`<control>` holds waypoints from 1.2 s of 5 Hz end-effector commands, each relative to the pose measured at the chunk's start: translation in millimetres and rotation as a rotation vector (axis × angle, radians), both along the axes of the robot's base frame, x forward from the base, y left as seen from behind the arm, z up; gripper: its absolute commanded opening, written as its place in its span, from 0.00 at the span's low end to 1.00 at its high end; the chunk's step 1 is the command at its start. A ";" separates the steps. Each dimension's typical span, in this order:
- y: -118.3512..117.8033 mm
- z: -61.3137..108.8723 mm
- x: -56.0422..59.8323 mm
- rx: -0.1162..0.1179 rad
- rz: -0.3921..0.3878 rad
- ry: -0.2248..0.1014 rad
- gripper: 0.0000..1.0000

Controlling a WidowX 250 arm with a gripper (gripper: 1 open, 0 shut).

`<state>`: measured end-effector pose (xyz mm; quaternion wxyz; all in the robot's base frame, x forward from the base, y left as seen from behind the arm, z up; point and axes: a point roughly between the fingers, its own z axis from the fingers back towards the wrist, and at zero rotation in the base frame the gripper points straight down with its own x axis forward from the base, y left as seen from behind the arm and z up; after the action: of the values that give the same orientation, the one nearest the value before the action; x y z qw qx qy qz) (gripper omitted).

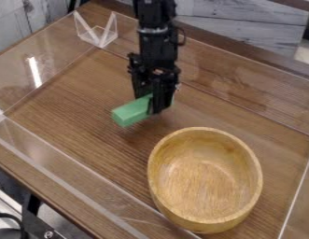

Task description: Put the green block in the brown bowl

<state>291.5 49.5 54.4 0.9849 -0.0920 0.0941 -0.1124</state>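
The green block (pixel 129 113) is a short bright bar, tilted, with its right end between the black fingers of my gripper (pixel 151 101). The gripper comes straight down from above and is shut on that end. The block seems to hang just above the wooden table. The brown bowl (pixel 205 177) is a wide, thick-rimmed, light wooden bowl at the front right with nothing in it. It stands a little below and to the right of the gripper, apart from the block.
A low clear plastic wall (pixel 45 159) frames the wooden table top. A small clear plastic stand (pixel 95 30) sits at the back left. Past the front left wall the table ends.
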 end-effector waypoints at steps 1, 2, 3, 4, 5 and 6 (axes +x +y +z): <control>5.3 37.2 14.6 0.018 0.035 -0.106 0.00; 4.9 39.0 19.5 0.022 0.039 -0.124 0.00; 4.6 38.1 23.1 0.025 0.043 -0.134 0.00; 4.2 36.2 26.1 0.030 0.046 -0.142 0.00; 3.5 33.7 28.4 0.033 0.047 -0.147 0.00; 2.8 30.7 30.2 0.037 0.047 -0.153 0.00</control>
<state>308.3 51.1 61.8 0.9908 -0.0821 0.0620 -0.0880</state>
